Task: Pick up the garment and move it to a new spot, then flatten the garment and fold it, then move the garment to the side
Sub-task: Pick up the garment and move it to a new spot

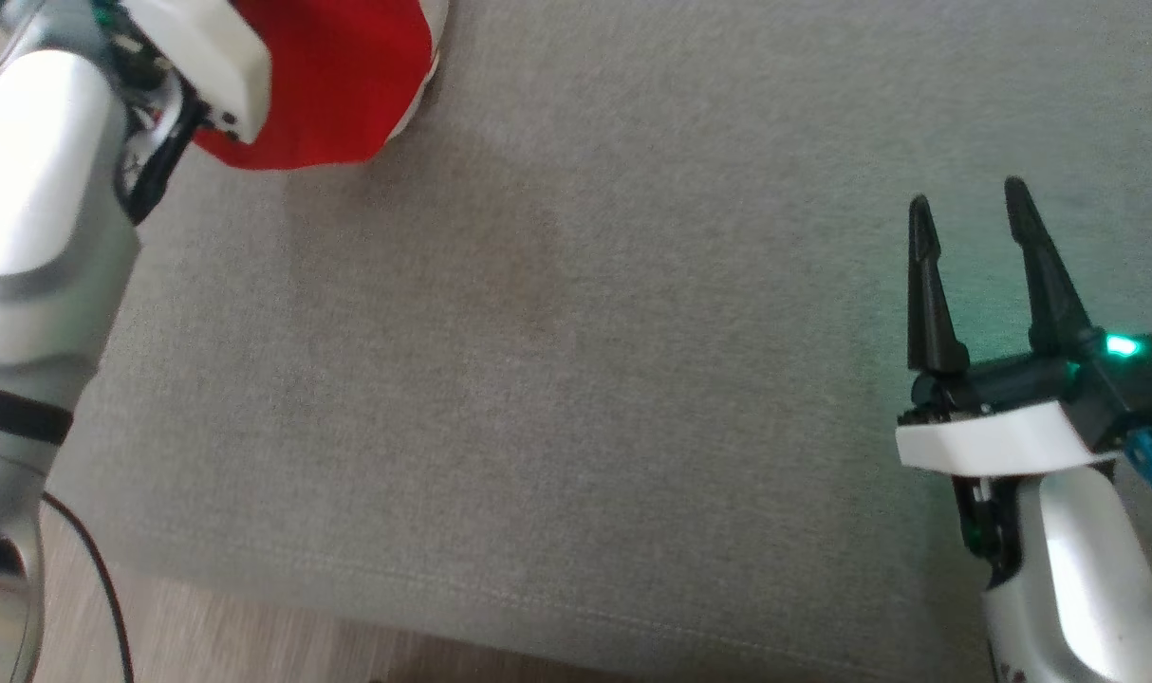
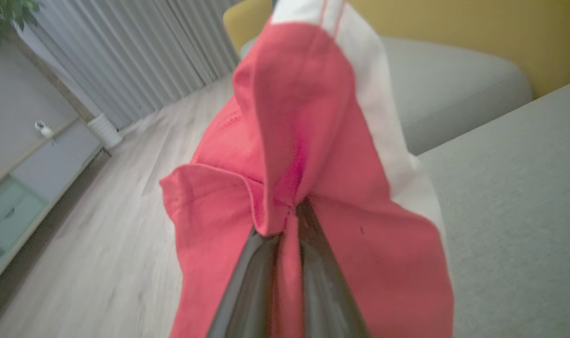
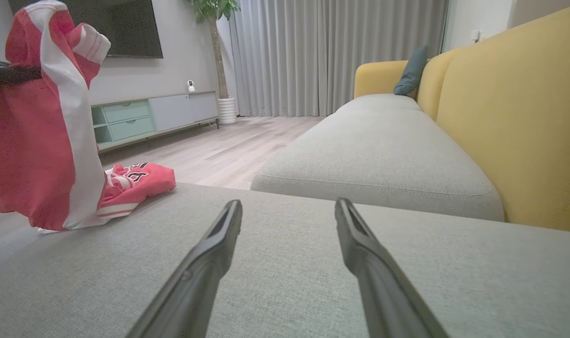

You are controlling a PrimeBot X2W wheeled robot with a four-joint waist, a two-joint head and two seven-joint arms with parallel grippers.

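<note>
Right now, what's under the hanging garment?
The garment hangs from the shut left pincer, its lower end bunched on the grey sofa cushion. Bare cushion shows around it. The patch beneath that bunched end is covered.

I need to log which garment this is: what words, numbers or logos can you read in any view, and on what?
Dark print with a pale outline, on the part of the red and white jersey lying on the grey sofa cushion: too small and creased to read.
Fold of jersey pinched in the left gripper: plain red and white, no text.
No other text is legible.
</note>
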